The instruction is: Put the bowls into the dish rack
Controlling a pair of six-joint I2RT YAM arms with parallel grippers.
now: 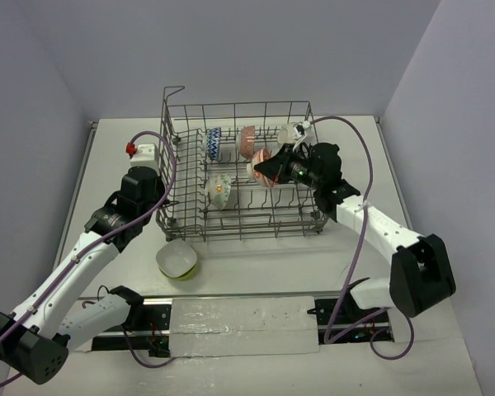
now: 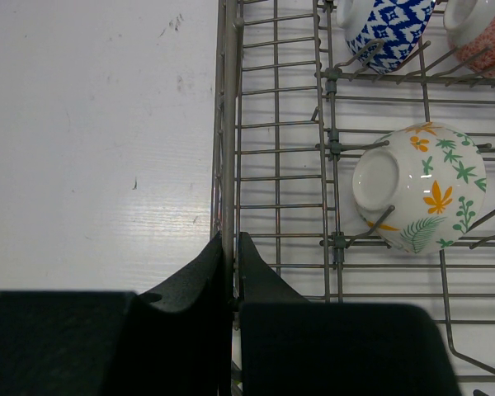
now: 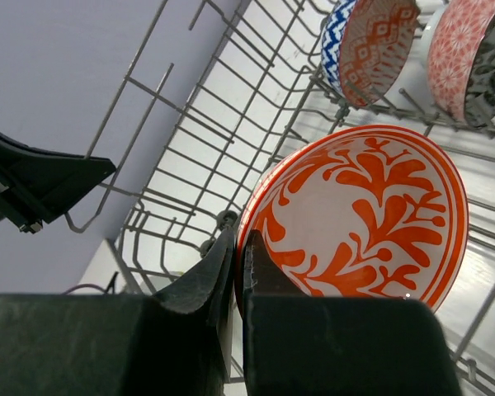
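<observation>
At the left wall of the dish rack [image 1: 235,106], one rim wire is pinched by the left claw [image 2: 231,243]. Near the rack's front left corner, a lime-green bowl [image 1: 177,260] is set upright on the worktop [image 1: 264,268]. Inside the rack, a yellow-floral bowl [image 2: 417,188] is lodged on its side among the tines; behind it, a blue-white bowl [image 1: 214,143] and a red-speckled bowl [image 1: 247,141] are stood on edge. Further right, an orange-patterned bowl [image 3: 363,223] is held on edge within the rack, its rim pinched by the right claw [image 3: 238,239].

White table [image 1: 272,268], plain grey walls [image 1: 272,49] around it
</observation>
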